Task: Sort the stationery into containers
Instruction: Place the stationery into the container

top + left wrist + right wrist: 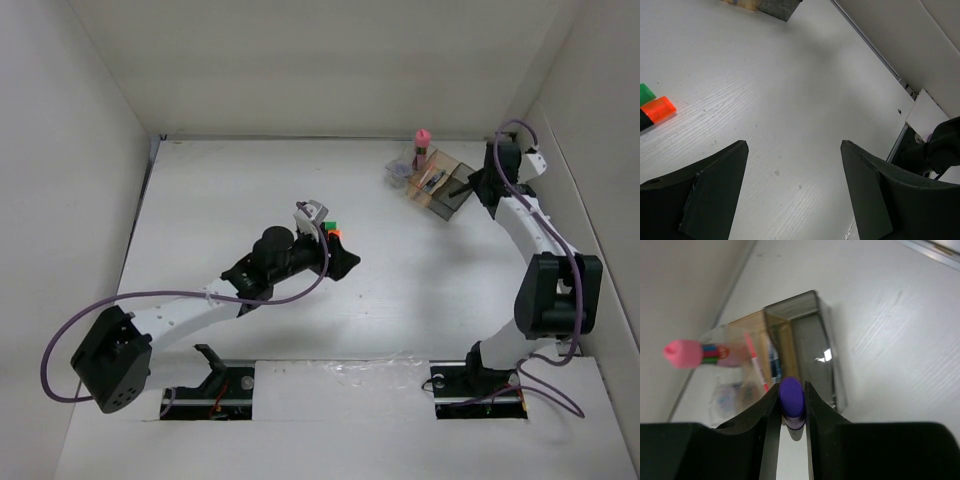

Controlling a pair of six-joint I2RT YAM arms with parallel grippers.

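– At the far right corner of the tabletop (250, 180), how do the right jaws stand?

– They are narrow, pinched on the purple-ended marker (791, 397). Its rounded purple end and a pale grey part below it show between the two fingers (767, 405); the black body is hidden behind them.

– Where is that in relation to the tray (822, 315)?

– The top view puts the right arm (540, 250) with its wrist just beside the tray's right edge. From the wrist camera the purple end sits in front of the smoky grey compartment. I cannot tell whether it is over that compartment or short of it.

– What is in the tray?

– The pink-capped bottle (687, 354) stands at the far side, blurred. The pink-red pen (756, 367) leans in the tan compartment, with something blue and white beside it that is too soft to name. The clear compartment's contents are a smear.

– And the left jaws?

– They are spread wide, holding nothing and touching nothing, over bare tabletop near the middle. The orange-ended marker (659, 109) and the green-ended marker (646, 93) lie side by side on the tabletop at the left edge of the left wrist view, their bodies cut off. From above, only their coloured ends peek out beside the left arm (290, 255).
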